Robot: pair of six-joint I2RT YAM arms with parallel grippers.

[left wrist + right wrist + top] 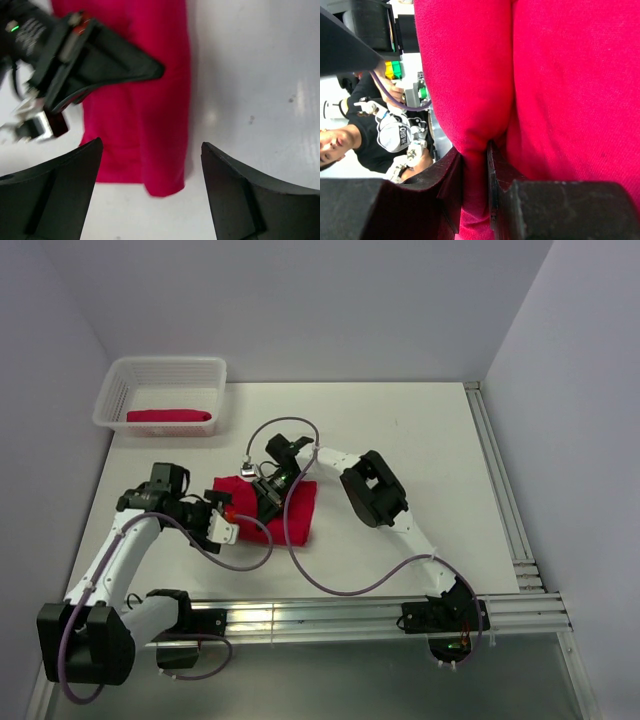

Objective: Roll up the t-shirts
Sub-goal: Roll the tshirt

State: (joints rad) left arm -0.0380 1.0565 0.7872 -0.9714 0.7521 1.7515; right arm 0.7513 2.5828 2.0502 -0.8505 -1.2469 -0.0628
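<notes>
A crimson-red t-shirt (296, 510) lies folded on the white table at the centre left; it also shows in the left wrist view (145, 100) and fills the right wrist view (560, 90). My right gripper (268, 488) is shut on a rolled fold of this shirt (476, 165) near its left part. My left gripper (225, 524) is open and empty, above the shirt's left part; in its own view (152, 165) the jaws stand wide apart over the table. A second red t-shirt (169, 416) lies rolled in the white mesh basket (120, 375).
The basket stands at the back left corner by the wall. An aluminium rail (497, 490) runs along the table's right edge and another along the front edge (330, 615). My right arm's cable (300, 560) loops over the table in front of the shirt.
</notes>
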